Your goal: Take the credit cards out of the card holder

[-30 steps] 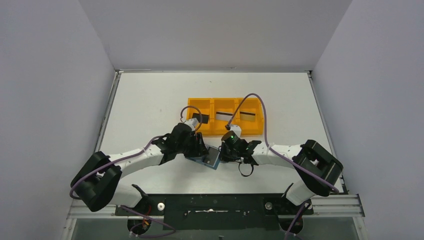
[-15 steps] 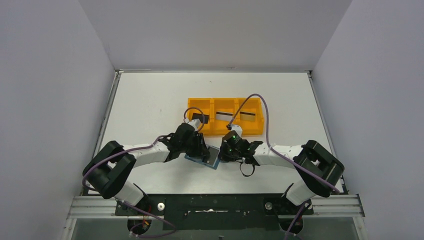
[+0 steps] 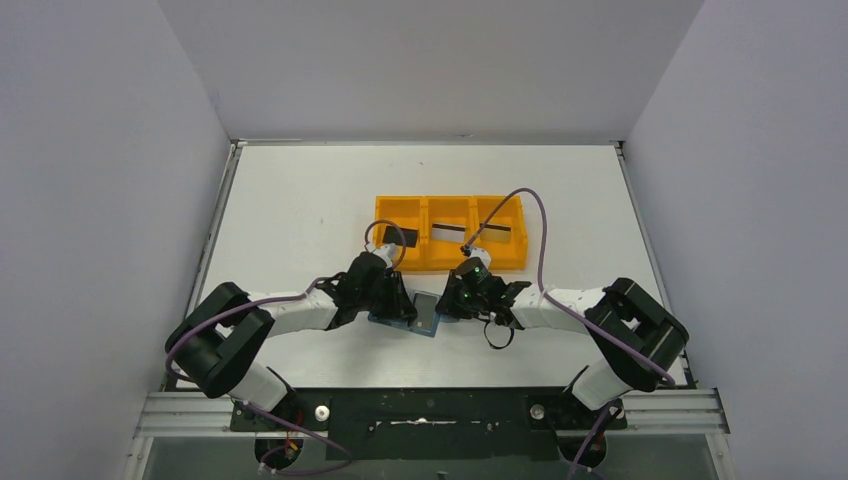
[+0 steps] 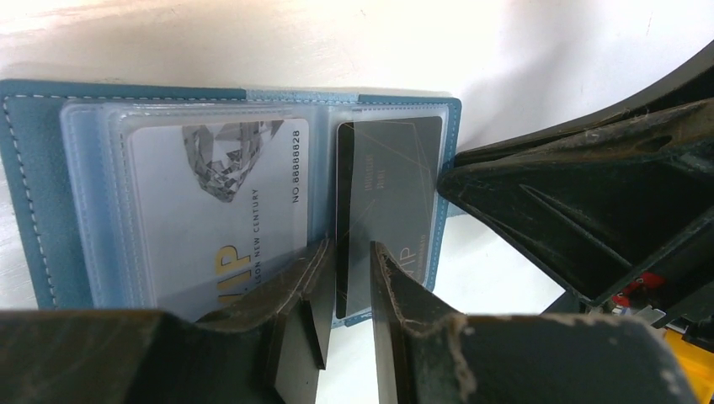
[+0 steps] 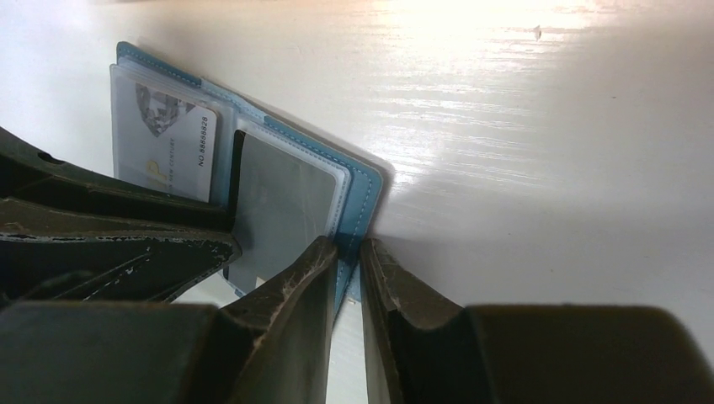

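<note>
Card holder (image 3: 425,318) lies open on the table (image 3: 300,200), at the middle between the 2 arms and just near of the orange tray (image 3: 500,263). Its clear pockets face up.

Over the last second the left pincer (image 4: 349,271) has narrowed a good deal and slid slightly nearer. Its fingers now stand close together over the near left corner of the black card (image 4: 391,194), which sits in the right-hand pocket. A slim gap still shows between them, and I cannot tell whether they have bitten on the card or only bracket it.

The right pincer (image 5: 349,261) has eased a touch but has not let go. Its fingers stay pressed on the teal cover at the holder's right edge, which pins the card holder to the spot. The holder itself has barely shifted.

I read this as the start of the next pull: the right arm anchors the holder and the left closes for the black card. The silver card (image 4: 219,202) remains in the left-hand pocket, so at least 2 cards are left to take out. All 3 tray compartments each already hold what looks like a card. If the right grip slackens further, the holder may drag along with the card.
</note>
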{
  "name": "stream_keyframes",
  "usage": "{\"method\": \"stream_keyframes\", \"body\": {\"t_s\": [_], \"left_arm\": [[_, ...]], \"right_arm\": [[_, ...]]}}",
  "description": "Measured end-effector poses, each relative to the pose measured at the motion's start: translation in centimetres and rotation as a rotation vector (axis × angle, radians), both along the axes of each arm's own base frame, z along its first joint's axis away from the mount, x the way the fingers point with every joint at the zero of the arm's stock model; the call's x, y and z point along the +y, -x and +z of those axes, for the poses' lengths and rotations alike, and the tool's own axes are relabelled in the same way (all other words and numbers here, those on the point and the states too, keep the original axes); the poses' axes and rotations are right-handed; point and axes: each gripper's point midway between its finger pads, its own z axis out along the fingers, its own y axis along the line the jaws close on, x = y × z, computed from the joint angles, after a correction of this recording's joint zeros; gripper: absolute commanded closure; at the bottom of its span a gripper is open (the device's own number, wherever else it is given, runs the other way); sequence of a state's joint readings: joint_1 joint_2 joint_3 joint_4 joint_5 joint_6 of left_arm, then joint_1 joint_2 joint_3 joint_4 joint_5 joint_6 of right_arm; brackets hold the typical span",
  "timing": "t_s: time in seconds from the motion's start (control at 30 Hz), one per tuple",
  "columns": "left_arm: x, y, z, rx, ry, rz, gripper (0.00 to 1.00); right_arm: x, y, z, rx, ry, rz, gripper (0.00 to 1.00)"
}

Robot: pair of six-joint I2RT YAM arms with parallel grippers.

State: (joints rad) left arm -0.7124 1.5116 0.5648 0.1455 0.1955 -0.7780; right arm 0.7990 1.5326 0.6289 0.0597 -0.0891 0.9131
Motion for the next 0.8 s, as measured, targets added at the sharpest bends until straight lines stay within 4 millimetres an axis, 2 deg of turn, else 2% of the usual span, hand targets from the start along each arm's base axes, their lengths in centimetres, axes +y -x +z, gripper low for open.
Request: {"method": "stream_keyframes", "body": {"t_s": [0.2, 0.33, 0.53, 0.8], "left_arm": [[0.0, 0.1, 0.0, 0.012, 0.012, 0.019, 0.83], [0.2, 0.5, -0.1, 0.025, 0.03, 0.038, 0.86], [0.6, 1.4, -0.1, 0.047, 0.061, 0.062, 0.86], [0.7, 1.5, 0.3, 0.052, 0.077, 0.077, 0.83]], "right_arm": [[0.1, 0.0, 0.0, 0.0, -0.004, 0.004, 0.74], [0.4, 0.1, 0.2, 0.005, -0.021, 0.017, 0.73], [0.5, 0.3, -0.1, 0.02, -0.026, 0.027, 0.93], [0.5, 0.2, -0.2, 0.014, -0.02, 0.035, 0.95]]}}
